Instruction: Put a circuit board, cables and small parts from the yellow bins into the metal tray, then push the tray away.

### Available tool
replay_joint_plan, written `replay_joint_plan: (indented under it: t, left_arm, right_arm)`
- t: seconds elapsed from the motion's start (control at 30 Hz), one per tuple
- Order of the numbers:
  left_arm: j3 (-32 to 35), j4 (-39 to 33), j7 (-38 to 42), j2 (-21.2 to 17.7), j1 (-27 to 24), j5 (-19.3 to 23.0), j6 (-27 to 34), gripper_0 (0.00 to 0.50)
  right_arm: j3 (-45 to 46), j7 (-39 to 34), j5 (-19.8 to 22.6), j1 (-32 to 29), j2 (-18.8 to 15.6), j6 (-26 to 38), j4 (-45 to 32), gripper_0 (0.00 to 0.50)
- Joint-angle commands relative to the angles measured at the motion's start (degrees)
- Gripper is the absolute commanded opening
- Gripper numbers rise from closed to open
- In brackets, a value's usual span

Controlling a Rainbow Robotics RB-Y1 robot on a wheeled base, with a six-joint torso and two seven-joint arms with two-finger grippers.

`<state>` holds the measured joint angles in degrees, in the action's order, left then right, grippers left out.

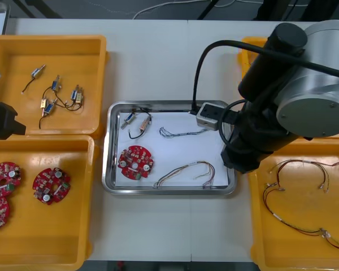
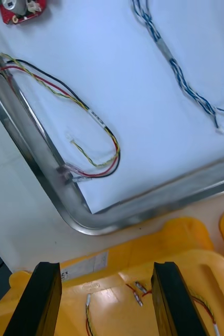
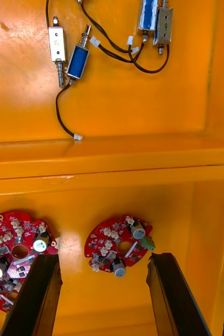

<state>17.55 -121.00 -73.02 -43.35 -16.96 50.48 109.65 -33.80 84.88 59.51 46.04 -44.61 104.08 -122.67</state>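
A: Whereabouts of the right gripper (image 2: 105,304)?
B: Over the rim of the near right yellow bin (image 2: 188,239), just short of a corner of the metal tray (image 2: 64,202). Spread wide, gripping nothing.
A: And the tray's load from there?
B: Beyond the fingertips, on the white lining: a red and yellow cable (image 2: 98,122) with a black strand, looped close to that corner; a twisted blue and white cable (image 2: 174,65) farther on, apart from it. At the far end, only an edge of the board in the tray (image 2: 20,11), cut off.
A: From above?
B: Tray between the bins. That board, round and red, at its near left; a small metal part (image 1: 130,119) on a black lead at its far left. Right fingers hidden under the right arm (image 1: 282,96); same for part of the tray's right rim.
A: Left gripper (image 3: 102,302)?
B: Over the near left bin (image 3: 206,236), just as wide open, empty. Straight past the gap between the fingers, not touching them, a loose board (image 3: 120,244): red, round, hole at the middle, silver-topped cans, a green block at one edge. Beside one finger, a second board (image 3: 14,252), partly cut off.
A: Past the bin wall?
B: In the far left bin (image 3: 143,105), small metal parts (image 3: 70,52) on black leads, some cropped.
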Motion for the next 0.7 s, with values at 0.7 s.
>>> replay_joint_plan:
  t: [0.7]
  left_arm:
    - [-1.20, -2.13, 6.13, -2.44, 0.70, -7.15, 0.35, 0.493]
  right_arm:
    - [-24.12, 17.60, -11.52, 9.86, 10.86, -13.29, 6.57, 0.500]
